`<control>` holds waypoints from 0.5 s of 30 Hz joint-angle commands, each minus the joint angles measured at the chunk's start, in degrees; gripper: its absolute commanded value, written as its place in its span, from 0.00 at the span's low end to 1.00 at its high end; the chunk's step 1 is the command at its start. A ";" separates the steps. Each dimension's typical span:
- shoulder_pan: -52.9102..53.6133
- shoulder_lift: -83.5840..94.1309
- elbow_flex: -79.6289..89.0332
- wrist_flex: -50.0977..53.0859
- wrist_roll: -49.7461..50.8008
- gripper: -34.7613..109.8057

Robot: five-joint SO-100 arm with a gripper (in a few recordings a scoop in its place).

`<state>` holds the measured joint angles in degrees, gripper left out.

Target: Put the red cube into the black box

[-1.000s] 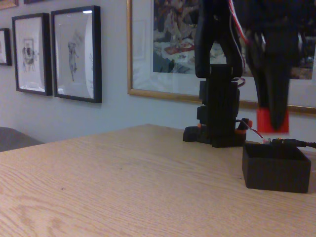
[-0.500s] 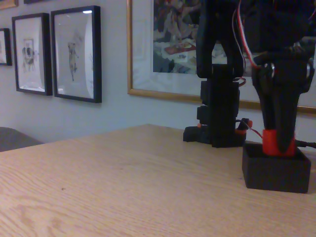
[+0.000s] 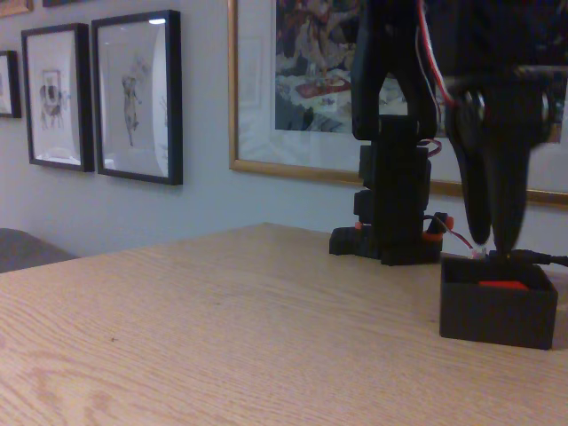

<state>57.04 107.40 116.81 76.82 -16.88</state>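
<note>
Hanging at about three o'clock in the fixed view, my claw (image 3: 493, 241) points straight down with its two dark fingers slightly apart and nothing between them, the tips just above the rim of the black box (image 3: 497, 315). Directly beneath, at six o'clock from the tips, the red cube (image 3: 502, 285) lies inside that box, only a thin strip of its top showing over the front wall. At nine o'clock from the claw, farther back, my dark base column (image 3: 395, 200) stands on the table (image 3: 222, 328), with small orange-red parts and wires at its foot. Beyond it, toward eleven and twelve o'clock, framed pictures (image 3: 138, 96) hang on the pale wall.
</note>
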 commanded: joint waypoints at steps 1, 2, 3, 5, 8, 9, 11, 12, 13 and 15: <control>-6.86 7.03 -2.02 1.32 1.14 0.37; -9.49 9.40 -0.97 0.97 1.67 0.36; -12.48 11.78 0.35 0.62 2.29 0.36; -18.81 15.82 3.16 0.26 4.57 0.36; -28.92 19.95 7.73 -0.53 8.35 0.36; -31.90 21.01 9.49 -0.97 9.32 0.37; -37.09 23.29 13.62 -3.34 11.25 0.36; -39.20 25.05 16.26 -5.27 11.78 0.35; -41.04 26.37 18.54 -6.50 12.30 0.35; -44.47 26.81 21.36 -8.61 13.36 0.35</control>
<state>16.52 131.48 134.65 70.22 -4.31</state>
